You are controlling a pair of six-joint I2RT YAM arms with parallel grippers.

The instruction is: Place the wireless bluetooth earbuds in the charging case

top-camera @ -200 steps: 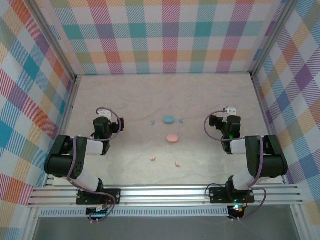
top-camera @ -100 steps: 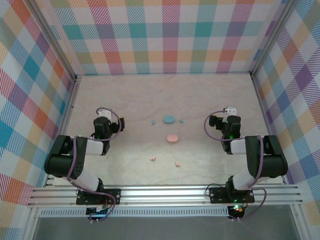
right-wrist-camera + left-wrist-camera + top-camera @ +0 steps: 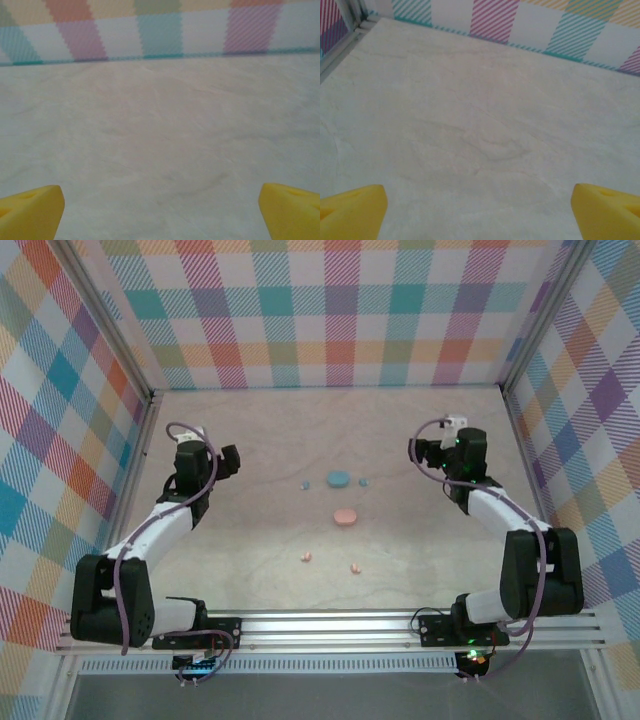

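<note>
In its wrist view the left gripper holds yellow fingertips spread wide over bare table. The right gripper stands equally wide. The top view adds, mid-table, blue earbuds flanking the blue case. The pink earbuds, tiny and seemingly loose, lie nearer than the pink case.

Seen from above, left arm stretches forward along its side; right arm mirrors it, wrists tipped down. On the wrist cameras, left gripper has its jaws spread wide, yellow fingertips at opposite corners. The right gripper stands equally wide.
</note>
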